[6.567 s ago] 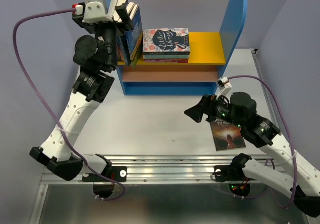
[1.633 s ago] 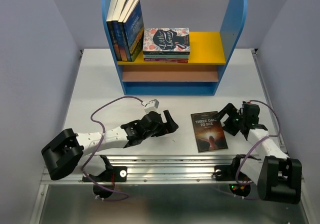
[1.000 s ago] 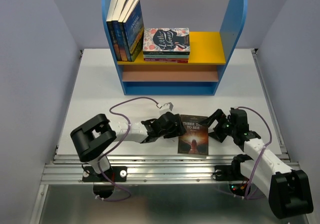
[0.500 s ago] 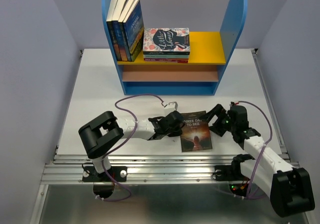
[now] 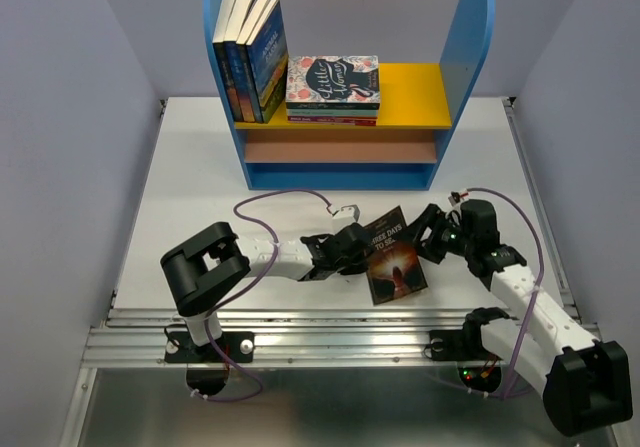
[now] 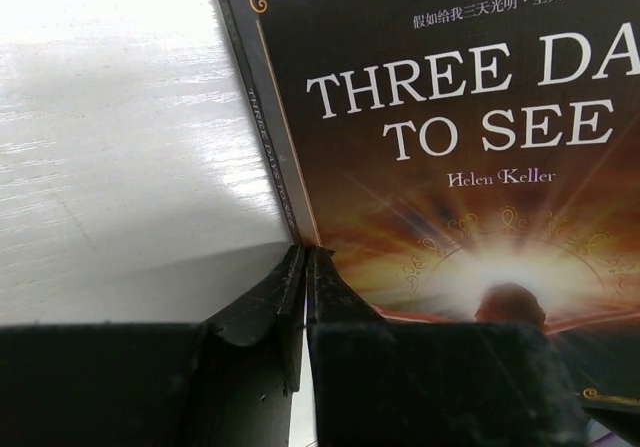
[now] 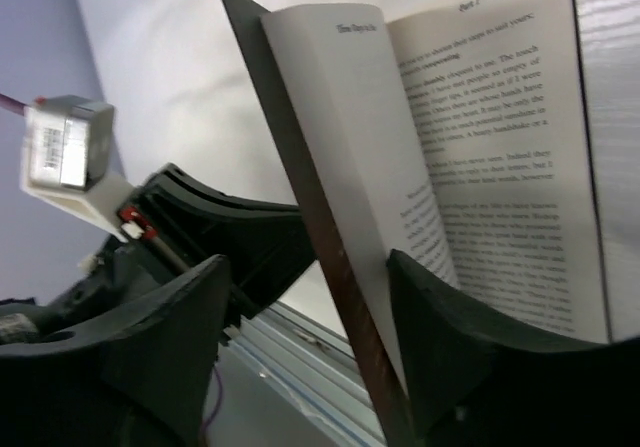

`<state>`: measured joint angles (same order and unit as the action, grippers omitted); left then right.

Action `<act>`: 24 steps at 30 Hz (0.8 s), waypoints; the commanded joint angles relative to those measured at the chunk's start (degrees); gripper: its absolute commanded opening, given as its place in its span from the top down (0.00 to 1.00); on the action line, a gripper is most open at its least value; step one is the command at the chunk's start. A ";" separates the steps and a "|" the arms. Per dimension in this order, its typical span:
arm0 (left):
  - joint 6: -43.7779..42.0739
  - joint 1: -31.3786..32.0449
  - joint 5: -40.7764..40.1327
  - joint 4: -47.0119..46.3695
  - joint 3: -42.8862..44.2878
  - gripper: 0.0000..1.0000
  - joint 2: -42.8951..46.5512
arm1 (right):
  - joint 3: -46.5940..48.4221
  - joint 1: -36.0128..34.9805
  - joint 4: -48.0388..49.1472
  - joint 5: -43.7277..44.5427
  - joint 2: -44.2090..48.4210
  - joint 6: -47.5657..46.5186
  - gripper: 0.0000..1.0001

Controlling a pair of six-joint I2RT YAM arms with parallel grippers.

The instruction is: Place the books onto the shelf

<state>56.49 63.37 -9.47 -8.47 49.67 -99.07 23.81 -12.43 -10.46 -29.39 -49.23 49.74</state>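
**Overhead view.** The shelf (image 5: 480,42) stands at the middle of the worktop's (image 5: 200,187) far edge. Four upright books (image 5: 250,57) fill the left end of its yellow upper board, against the left blue side panel. A floral-covered stack (image 5: 333,82) lies flat just beside them on the same board. A dark paperback (image 5: 397,262), titled "Three Days to See", sits close to the worktop's near edge, right of its middle. It is turned at an angle, with a gripper on either side of it.

**Left wrist view.** The left gripper (image 5: 358,242) lies low at the paperback's spine side. Its fingers (image 6: 270,297) are closed tip to tip, with only a hairline between them, and the tips meet the edge of the spine. Whether they pinch any part of the cover cannot be told.

**Right wrist view.** The right gripper (image 5: 428,239) is at the opposite, page-edge side. The paperback is partly open here, and a printed page headed "Chapter 24" is exposed. The jaws stand wide apart. The dark cover and a sheaf of pages pass between them, with a clear gap on the cover's side. The left gripper shows beyond the cover.
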 commanded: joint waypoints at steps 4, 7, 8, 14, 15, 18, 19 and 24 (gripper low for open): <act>0.90 1.31 0.95 1.35 1.04 0.87 -1.04 | 4.40 -1.37 -17.23 0.38 -1.49 -11.33 0.56; 1.34 1.31 0.69 1.18 0.34 0.86 -0.87 | 3.96 -1.37 -16.53 0.03 -2.26 -11.59 0.67; 1.26 1.31 0.69 0.91 0.34 0.86 -0.69 | 3.70 -1.37 -16.09 -1.01 -2.79 -12.29 0.68; 0.99 1.31 0.60 -0.67 -0.45 0.86 0.45 | 1.15 -1.37 -13.63 -3.05 -5.17 -13.43 0.65; 1.08 1.31 0.69 -0.93 -0.54 0.86 0.71 | 0.89 -1.37 -13.10 -3.13 -5.00 -13.26 0.64; 1.25 1.40 1.39 -1.99 -0.98 0.86 0.63 | -1.04 -1.37 -9.15 -4.62 -4.64 -11.51 0.62; 1.34 1.49 1.56 -2.16 -0.98 0.86 0.54 | -1.40 -1.37 -8.27 -5.24 -4.82 -11.24 0.62; 1.87 1.84 2.09 -2.87 -1.50 0.86 0.89 | -2.19 -1.37 -5.37 -5.51 -4.65 -11.07 0.75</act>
<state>57.58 64.01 -8.95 -9.69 49.21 -99.04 21.50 -12.86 -21.37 -30.76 -54.98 37.93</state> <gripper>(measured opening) 0.138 0.324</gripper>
